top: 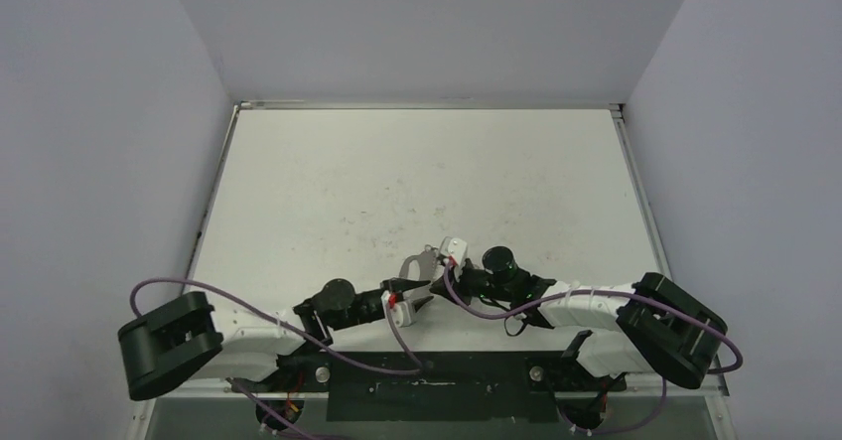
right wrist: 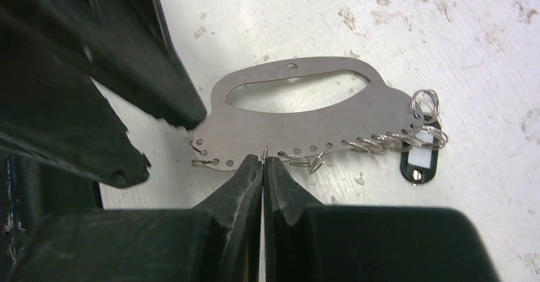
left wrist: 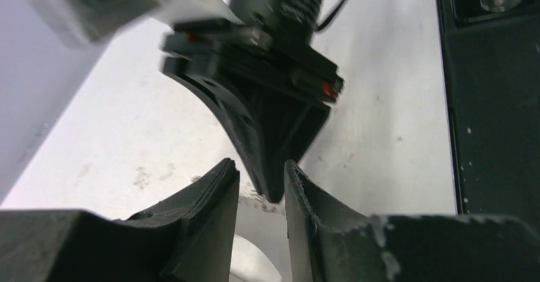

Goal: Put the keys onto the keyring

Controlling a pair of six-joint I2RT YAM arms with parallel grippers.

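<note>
While right fingers meet at keyring edge, perhaps gripping it, left fingers apart at its end

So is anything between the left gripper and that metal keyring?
Nothing visible. The left gripper is open at one end of the keyring; the right gripper, shut on a small ring, sits alongside, not between.

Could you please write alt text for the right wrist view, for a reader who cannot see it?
The right gripper, fingers shut, pinches a small ring on the lower edge of the flat keyring, which lies on the white table. The left gripper stands open at one end of it; a black tag lies at the other.
</note>
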